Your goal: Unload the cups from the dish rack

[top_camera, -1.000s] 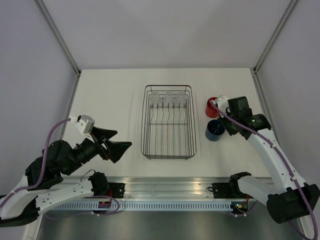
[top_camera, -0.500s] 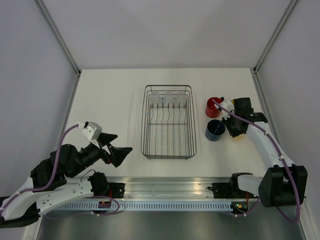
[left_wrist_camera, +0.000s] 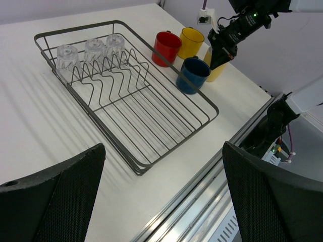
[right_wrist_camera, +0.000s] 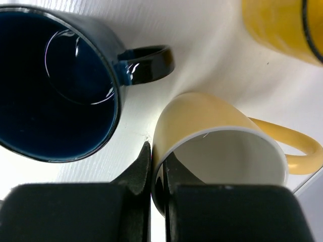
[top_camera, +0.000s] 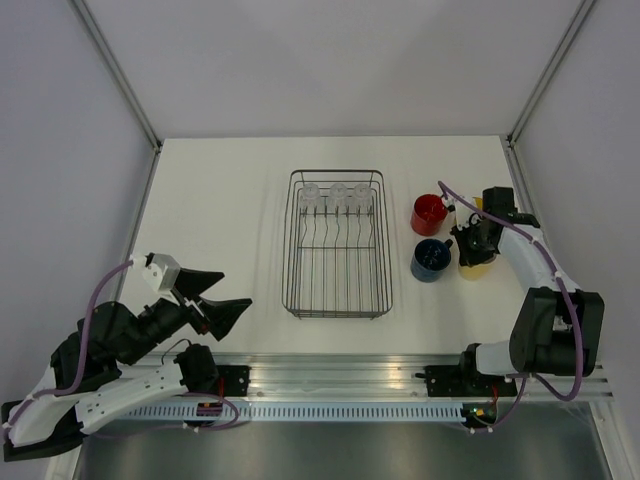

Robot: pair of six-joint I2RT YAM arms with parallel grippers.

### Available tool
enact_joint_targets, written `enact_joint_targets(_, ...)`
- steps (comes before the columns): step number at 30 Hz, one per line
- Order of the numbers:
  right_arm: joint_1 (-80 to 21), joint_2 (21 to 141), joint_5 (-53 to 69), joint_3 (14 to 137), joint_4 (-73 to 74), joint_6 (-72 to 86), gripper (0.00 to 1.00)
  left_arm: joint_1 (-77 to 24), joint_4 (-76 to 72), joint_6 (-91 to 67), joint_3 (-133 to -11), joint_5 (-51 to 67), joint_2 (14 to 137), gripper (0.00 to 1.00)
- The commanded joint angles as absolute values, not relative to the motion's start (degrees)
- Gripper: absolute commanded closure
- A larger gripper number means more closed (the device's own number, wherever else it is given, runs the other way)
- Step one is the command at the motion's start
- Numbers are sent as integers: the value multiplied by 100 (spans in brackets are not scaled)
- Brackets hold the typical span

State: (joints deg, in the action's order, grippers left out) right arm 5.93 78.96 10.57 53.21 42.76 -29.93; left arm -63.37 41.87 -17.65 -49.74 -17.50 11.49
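— Cream-yellow mug: where did you log it?

— Right side of the table, outside the dish rack, just right of the dark blue mug. The right gripper was on it. Its fingers were pressed together on the rim, one inside the wall and one outside. The mug's mouth faced the wrist and its handle pointed away from the blue mug. I could not tell whether the base sat flat on the table.

— And the other mugs?

— The red mug stood behind the blue one, toward the far edge. The yellow mug was just beside the red, on the side away from the rack. All three were upright with their mouths up, and all were out of the rack. The blue mug's handle reached toward the cream one, with a small gap between them.

— What sat in the rack?

— Three glass tumblers, mouths down. They stood in a row along the far end, against the first tines.

— Left arm?

— The left gripper hung over the near left part of the table, well apart from the rack. Its fingers were spread wide and aimed roughly toward the rack's near corner. From its wrist camera I saw the whole rack and the four mugs beyond it.
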Motion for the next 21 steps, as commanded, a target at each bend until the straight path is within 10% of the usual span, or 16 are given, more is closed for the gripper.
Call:
enact_joint_targets(1, 694, 8103, 1432, 5660, 4060, -3155, 99, -6328, 4078, -1547, -4931, -1731, 1072, 0)
enact_joint_targets(21, 747, 8201, 1125, 5933, 4448, -3199, 73, -6328, 4061, -1529, -4931, -1696, 1002, 0)
